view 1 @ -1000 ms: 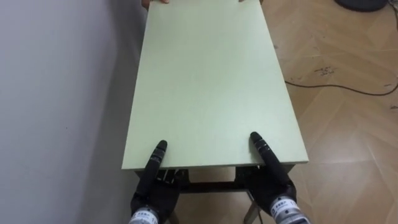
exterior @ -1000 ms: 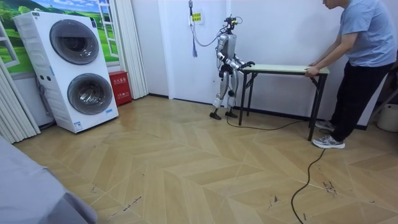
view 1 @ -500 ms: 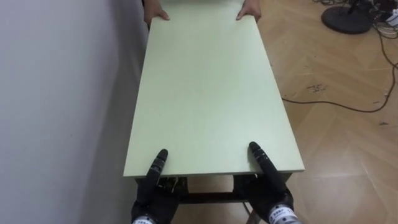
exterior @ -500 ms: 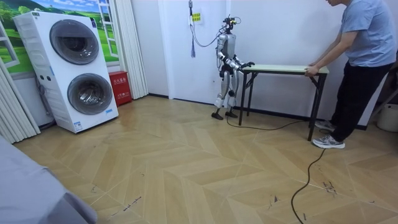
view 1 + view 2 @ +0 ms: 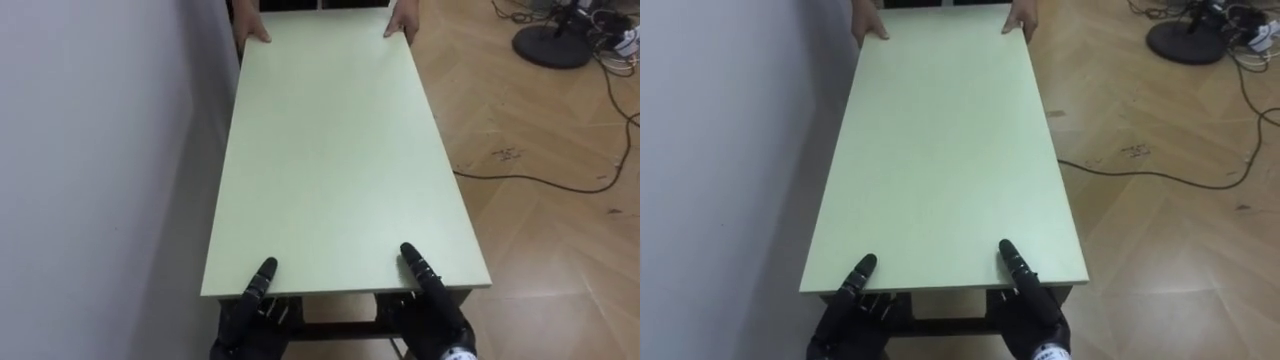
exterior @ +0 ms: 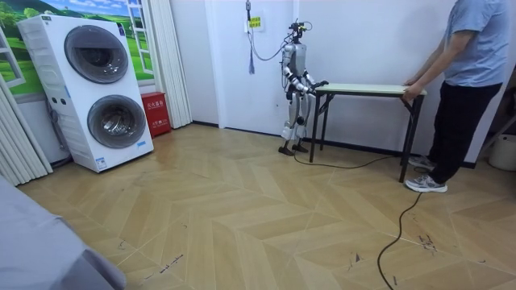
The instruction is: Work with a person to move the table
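Straightening up since a second ago, the person at the room view's right end of the table is now standing more upright, while the robot is standing at the opposite end with its feet a touch closer to the table legs, beside the white wall. Seen from the robot's head, the long pale-green table is running from near to far, its left edge lying close along the wall. The robot's left hand is clamping the near edge toward the left corner, thumb lying on top and the rest of the hand tucked under the edge. The right hand is gripping the same edge the same way toward the right corner. At the far end, the person's hands are holding the two far corners. A dark cable is snaking across the wooden floor to the right, and a dark round base is sitting at far right. Two stacked washing machines are standing at the room view's left.
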Controlling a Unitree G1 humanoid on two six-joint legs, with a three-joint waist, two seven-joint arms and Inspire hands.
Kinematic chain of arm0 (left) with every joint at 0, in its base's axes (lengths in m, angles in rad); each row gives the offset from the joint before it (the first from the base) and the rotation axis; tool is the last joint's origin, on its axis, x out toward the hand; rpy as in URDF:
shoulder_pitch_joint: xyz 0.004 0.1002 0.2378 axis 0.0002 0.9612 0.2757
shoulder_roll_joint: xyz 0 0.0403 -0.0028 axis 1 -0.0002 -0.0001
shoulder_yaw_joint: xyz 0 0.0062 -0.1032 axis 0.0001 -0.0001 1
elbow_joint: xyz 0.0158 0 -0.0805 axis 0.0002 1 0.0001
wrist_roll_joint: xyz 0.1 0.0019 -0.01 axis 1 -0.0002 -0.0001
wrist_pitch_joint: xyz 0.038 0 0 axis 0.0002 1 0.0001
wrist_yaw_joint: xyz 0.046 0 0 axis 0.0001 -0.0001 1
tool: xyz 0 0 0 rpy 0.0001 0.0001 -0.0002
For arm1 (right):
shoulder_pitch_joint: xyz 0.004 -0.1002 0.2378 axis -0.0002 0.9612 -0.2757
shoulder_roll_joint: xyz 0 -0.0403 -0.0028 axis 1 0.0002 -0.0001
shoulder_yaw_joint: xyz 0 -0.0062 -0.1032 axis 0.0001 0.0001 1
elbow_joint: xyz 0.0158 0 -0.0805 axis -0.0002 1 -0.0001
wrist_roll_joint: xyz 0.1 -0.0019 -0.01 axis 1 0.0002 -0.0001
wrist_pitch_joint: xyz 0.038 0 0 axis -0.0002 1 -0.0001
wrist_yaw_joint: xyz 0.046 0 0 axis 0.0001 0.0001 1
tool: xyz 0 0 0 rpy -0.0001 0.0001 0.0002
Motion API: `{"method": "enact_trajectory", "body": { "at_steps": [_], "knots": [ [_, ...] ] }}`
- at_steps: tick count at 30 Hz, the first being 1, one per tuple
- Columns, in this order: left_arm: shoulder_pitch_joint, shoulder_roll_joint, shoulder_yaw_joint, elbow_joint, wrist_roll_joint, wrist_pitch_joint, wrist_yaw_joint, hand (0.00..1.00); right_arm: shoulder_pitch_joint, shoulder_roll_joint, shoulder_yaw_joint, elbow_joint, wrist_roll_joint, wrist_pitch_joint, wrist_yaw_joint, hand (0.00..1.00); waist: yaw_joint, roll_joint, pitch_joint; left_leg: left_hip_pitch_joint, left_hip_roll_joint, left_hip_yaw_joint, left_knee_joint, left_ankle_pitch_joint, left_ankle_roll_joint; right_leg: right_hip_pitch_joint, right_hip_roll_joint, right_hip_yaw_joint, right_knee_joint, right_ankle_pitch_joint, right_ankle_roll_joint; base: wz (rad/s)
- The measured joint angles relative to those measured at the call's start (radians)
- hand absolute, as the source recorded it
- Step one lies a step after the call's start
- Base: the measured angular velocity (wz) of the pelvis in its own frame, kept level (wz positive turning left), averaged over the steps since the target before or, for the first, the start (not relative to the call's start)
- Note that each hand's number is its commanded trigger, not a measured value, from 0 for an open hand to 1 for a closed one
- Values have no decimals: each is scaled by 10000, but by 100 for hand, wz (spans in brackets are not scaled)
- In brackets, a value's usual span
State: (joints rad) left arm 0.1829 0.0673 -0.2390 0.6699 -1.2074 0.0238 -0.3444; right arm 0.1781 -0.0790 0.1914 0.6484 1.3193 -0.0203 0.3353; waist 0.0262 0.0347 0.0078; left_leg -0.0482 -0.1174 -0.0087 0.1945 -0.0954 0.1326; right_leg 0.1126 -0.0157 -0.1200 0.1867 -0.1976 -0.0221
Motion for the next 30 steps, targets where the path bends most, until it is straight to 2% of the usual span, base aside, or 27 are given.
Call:
{"method": "enact_trajectory", "body": {
  "at_steps": [1,4,6,15,21,30],
  "knots": [
    [-46,13,14,193,291,-3,-93,0,77,-3,-129,103,-61,3,185,0,-38,23,-24,14,-6,7,-12,-5,7,14,3,84,-3,1,1,-6],
    [-121,109,180,552,971,-5,-204,0,3,10,-172,484,-339,80,521,0,-247,27,-30,83,-26,4,-68,2,-2,102,10,210,-27,-1,4,0],
    [-137,155,216,608,1174,-16,-222,0,40,-31,-172,657,-363,191,676,0,-223,-13,-30,91,-14,5,-71,1,-25,114,17,205,-32,-1,5,0],
    [-137,241,368,695,1218,-37,-447,0,329,-149,-176,1080,-360,386,1325,0,-179,-203,-20,83,-6,48,-68,-22,-56,160,19,209,-152,-3,7,0],
    [-145,246,407,806,1218,-93,-587,0,594,-386,-171,1469,-396,581,1322,0,-161,-200,-14,80,-3,58,-69,-26,-57,140,24,256,-154,-7,12,-2],
    [-162,245,546,868,1429,-102,-615,0,678,-459,-175,1534,-703,642,1324,0,-159,-225,-12,97,7,64,-70,-25,-60,134,30,222,-150,-7,13,-1]
  ]
}}
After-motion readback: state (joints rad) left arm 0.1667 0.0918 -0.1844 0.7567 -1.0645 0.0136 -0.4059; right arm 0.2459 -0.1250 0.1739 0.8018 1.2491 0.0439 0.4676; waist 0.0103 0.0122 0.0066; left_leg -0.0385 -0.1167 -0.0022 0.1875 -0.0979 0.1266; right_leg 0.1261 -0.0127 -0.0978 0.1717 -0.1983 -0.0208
